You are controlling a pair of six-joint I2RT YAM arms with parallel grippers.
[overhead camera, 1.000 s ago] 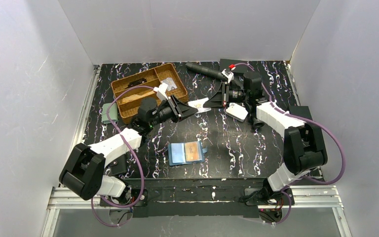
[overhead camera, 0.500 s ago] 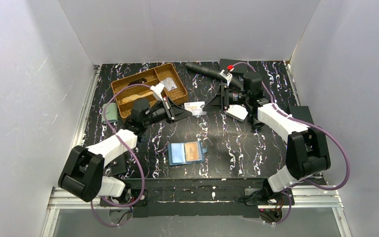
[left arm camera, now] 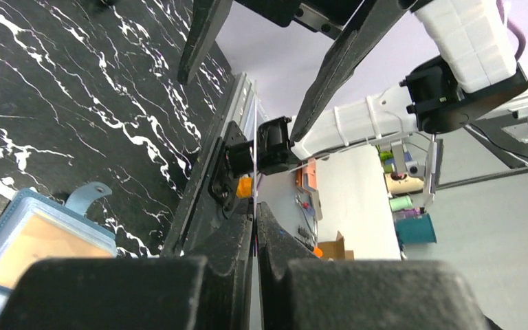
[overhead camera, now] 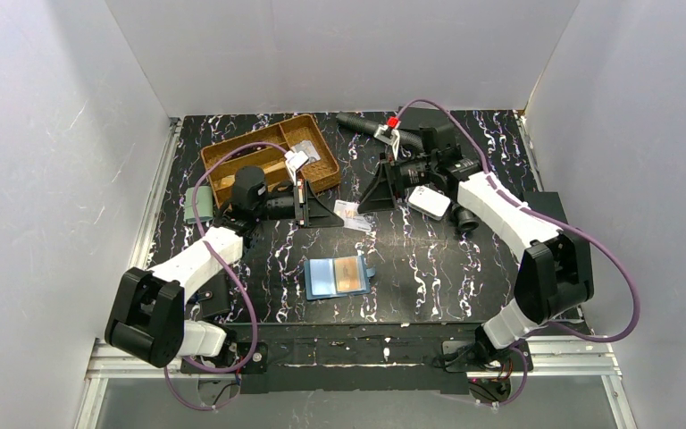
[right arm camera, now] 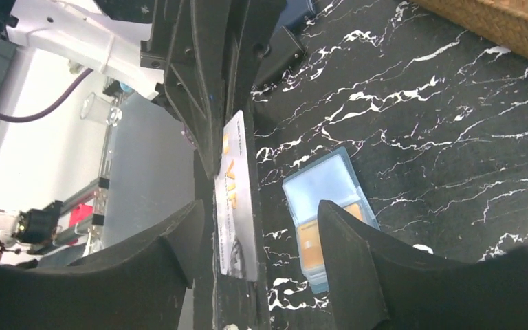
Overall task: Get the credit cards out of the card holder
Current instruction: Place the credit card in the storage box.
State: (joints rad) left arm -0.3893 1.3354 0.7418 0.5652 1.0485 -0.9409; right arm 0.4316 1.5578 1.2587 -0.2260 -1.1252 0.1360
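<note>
Left wrist view showed your left tool [left arm camera: 255,214] had clenched on the pale credit card [right arm camera: 236,199] as the right tool [right arm camera: 254,223] let go: handover done. Its long axis ran from the tips toward the right arm [overhead camera: 500,210]. An orange card [overhead camera: 350,273] stayed in the card holder [overhead camera: 325,279], open on the bench [overhead camera: 464,286].

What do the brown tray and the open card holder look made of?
The brown tray: woven wicker or rattan, matte; weave texture shows. The card holder: probably soft plastic or faux leather, smooth pale-blue inside; cannot tell which.
</note>
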